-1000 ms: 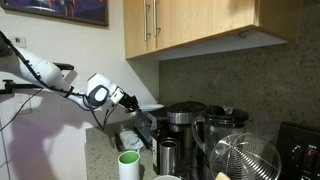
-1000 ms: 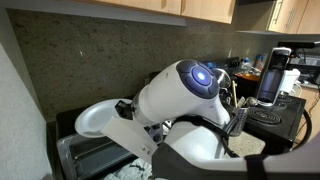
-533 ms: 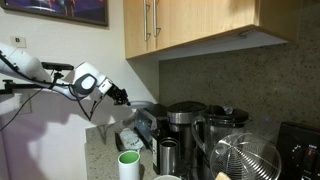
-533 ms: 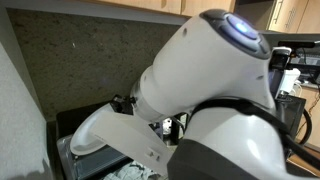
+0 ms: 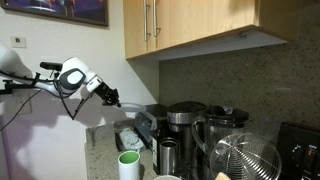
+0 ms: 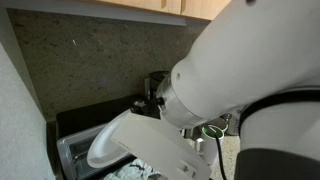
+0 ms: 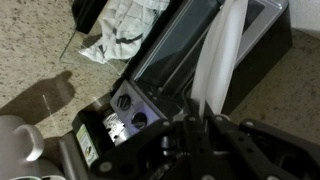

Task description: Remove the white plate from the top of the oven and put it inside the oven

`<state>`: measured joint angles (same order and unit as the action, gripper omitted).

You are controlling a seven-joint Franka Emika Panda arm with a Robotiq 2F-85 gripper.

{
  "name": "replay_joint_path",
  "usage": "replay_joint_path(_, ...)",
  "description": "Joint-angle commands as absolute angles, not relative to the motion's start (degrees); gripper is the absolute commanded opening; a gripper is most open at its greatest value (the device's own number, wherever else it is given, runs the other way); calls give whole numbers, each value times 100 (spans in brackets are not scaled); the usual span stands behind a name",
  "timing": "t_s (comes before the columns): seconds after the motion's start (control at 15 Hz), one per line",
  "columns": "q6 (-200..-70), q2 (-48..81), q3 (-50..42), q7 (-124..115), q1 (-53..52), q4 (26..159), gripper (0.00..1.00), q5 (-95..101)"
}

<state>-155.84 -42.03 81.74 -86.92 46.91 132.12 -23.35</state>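
Now the claw (image 7: 205,118) grips the white plate (image 6: 106,150) by its rim, tilted edge-on just in front of the oven (image 6: 72,155) at the table's (image 7: 40,60) end edge. We think the tilt suits sliding it inside; the door state is unclear.

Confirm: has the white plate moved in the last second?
Yes. In an exterior view the white plate has risen a little and now hangs tilted in front of the oven's face.
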Motion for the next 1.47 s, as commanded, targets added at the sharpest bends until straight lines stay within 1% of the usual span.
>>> replay_joint_path(0.0, -15698, -3936, 8136, -9196, 4516, 13563, 8, -2192)
replay_joint_path(0.27, -16368, -3689, 8565, -9450, 4863, 13894, 7, -2191)
replay_joint_path(0.53, -17367, -3357, 9396, -9607, 5683, 13991, 8, -2269)
replay_joint_path(1.0, -18764, -3209, 11549, -9769, 8090, 13493, 8, -2370)
replay_joint_path(1.4, -19135, -3597, 13395, -9796, 10180, 12458, 8, -2289)
